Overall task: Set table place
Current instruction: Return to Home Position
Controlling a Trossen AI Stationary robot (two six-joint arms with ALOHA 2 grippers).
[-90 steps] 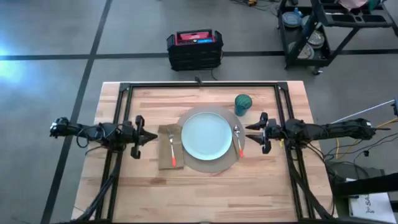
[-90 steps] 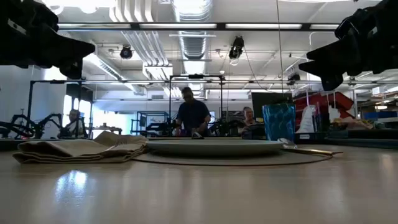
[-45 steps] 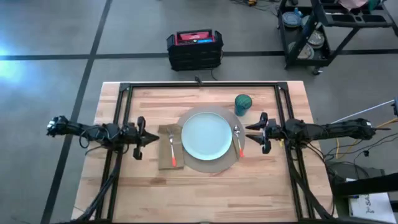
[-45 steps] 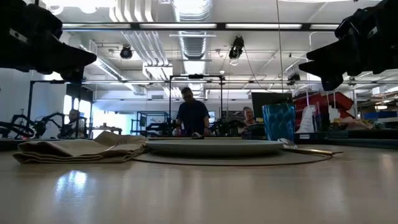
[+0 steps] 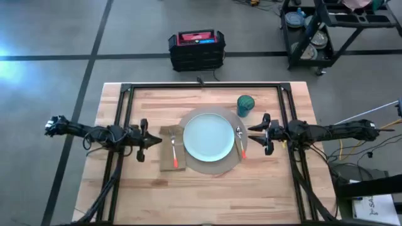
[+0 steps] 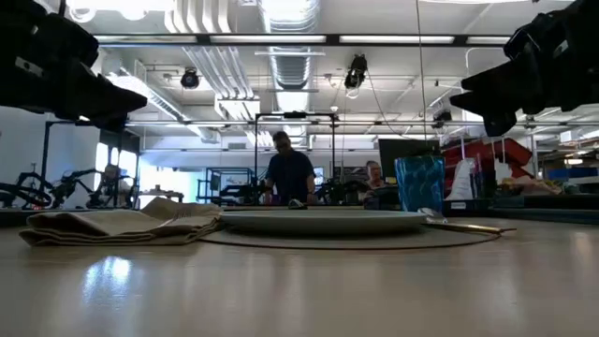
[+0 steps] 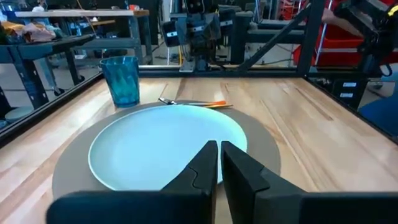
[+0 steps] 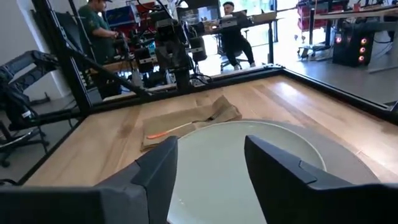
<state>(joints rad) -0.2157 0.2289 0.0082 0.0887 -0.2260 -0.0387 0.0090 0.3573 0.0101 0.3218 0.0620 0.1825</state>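
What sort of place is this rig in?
Likely a robotics lab or workshop: exposed ceiling ducts, a person standing beyond the table, and a wheeled equipment cart.

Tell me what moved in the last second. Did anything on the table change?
Only the left end effector moved: it sank a little lower beside the napkin, shut and holding nothing. The right end effector stayed where it was, open. The plate, fork, spoon and cup did not move.

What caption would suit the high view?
Plate on round mat, fork on napkin, spoon and teal cup at right; left gripper shut, right gripper open, flanking the setting.
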